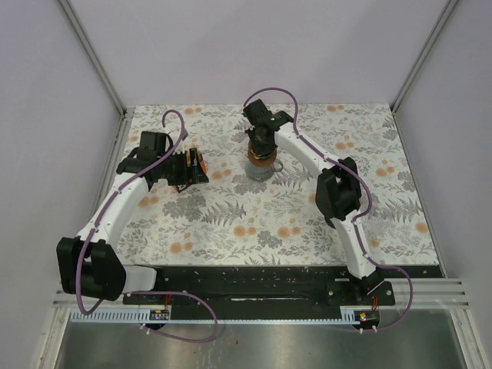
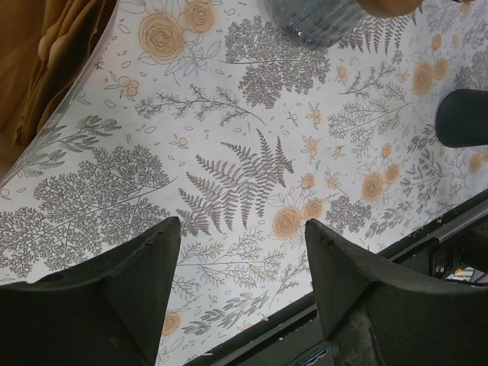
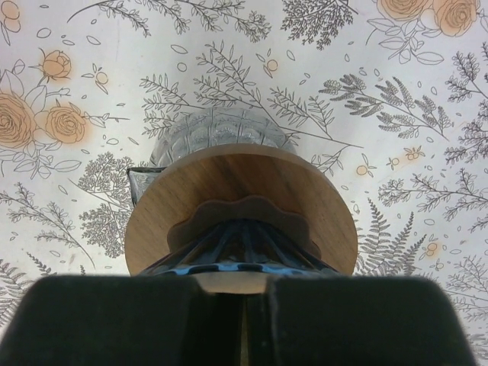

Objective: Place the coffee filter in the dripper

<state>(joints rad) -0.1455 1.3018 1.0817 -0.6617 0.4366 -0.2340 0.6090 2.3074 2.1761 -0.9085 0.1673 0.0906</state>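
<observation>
Coffee filter: perhaps the pale sliver (image 3: 221,284) at our right gripper's (image 3: 245,305) pressed-together tips, above the dripper (image 3: 244,191) near the table's (image 1: 231,219) far edge. We should lower centred, then release. Left gripper (image 2: 240,225) spread.

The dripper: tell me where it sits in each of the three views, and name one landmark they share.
Top external: the dripper stands at the table's far middle, under the right gripper.
Left wrist: its glass base and part of its wooden collar show, cut off at the top edge, right of centre.
Right wrist: centre of the picture, wooden collar just beyond the shut fingers.
Shared landmark: the floral tablecloth.
</observation>
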